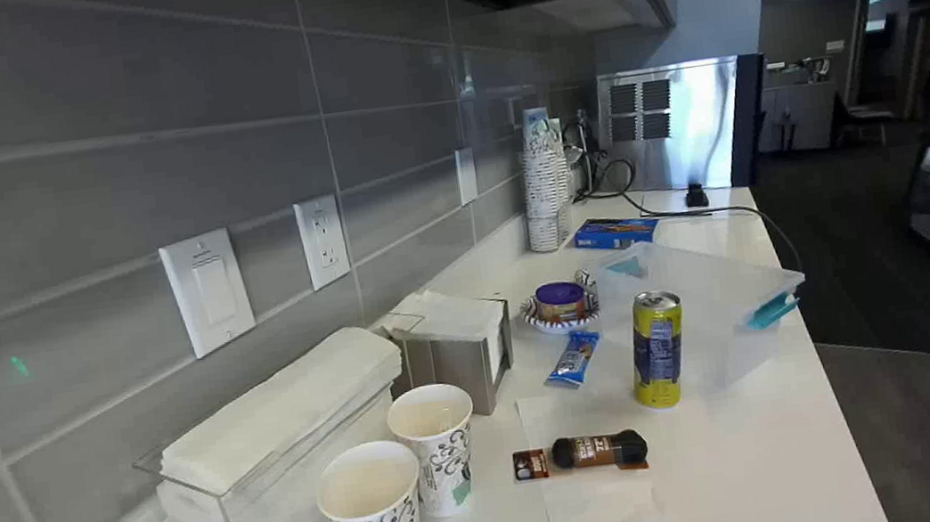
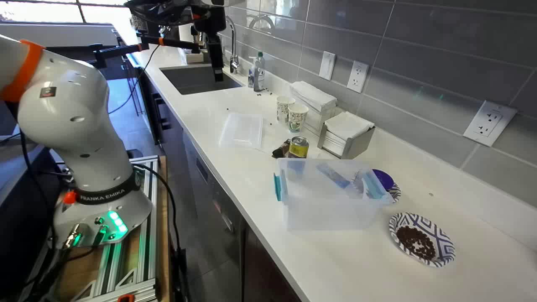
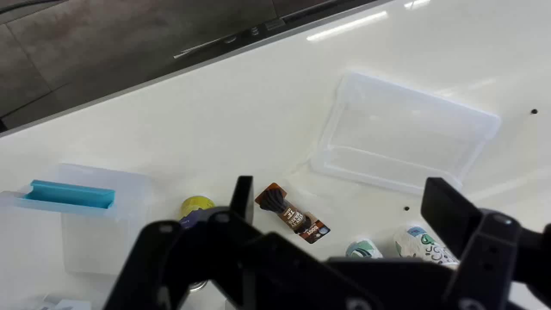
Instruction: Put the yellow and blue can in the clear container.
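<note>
The yellow and blue can (image 1: 658, 352) stands upright on the counter, right beside the clear container. It also shows in an exterior view (image 2: 298, 147) and partly in the wrist view (image 3: 196, 204), where the left finger hides much of it. The clear container (image 2: 331, 216) has blue-green latches and stands open; it also shows in an exterior view (image 1: 716, 291) and the wrist view (image 3: 97, 249). My gripper (image 3: 340, 193) is wide open with nothing between the fingers. In an exterior view the gripper (image 2: 217, 75) hangs high above the counter, well apart from the can.
A bootlace pack (image 3: 292, 215) lies near the can. A clear lid (image 3: 404, 133) lies flat on the counter. Paper cups (image 1: 378, 519) and napkin holders (image 1: 450, 353) stand along the wall. A blue snack packet (image 1: 574, 359) and a patterned plate of beans (image 2: 442, 247) lie near the container.
</note>
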Motion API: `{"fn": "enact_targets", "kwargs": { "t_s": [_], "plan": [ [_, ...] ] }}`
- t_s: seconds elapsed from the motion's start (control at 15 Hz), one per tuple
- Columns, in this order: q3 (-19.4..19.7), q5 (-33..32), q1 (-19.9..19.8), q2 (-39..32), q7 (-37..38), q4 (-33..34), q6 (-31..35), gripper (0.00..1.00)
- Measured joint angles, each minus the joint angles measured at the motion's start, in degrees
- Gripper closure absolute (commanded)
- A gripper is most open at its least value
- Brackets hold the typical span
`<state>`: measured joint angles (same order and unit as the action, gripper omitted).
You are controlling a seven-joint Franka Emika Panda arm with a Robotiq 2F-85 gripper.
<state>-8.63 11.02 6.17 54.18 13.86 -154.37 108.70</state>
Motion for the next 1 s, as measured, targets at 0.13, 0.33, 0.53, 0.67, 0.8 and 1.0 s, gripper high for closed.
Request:
{"fn": "enact_targets", "kwargs": {
  "t_s": [0.13,0.33,0.53,0.67,0.8,1.0],
  "plan": [
    [0.0,0.0,0.0,0.0,0.0,0.0,0.0,0.0],
    [0.0,0.0,0.0,0.0,0.0,0.0,0.0,0.0],
    [0.0,0.0,0.0,0.0,0.0,0.0,0.0,0.0],
    [0.0,0.0,-0.1,0.0,0.0,0.0,0.1,0.0],
    [0.2,0.0,-0.5,-0.5,-0.1,0.2,2.1,0.0],
    [0.8,0.0,-2.3,-2.8,-0.3,0.8,9.5,0.0]
  ]
}}
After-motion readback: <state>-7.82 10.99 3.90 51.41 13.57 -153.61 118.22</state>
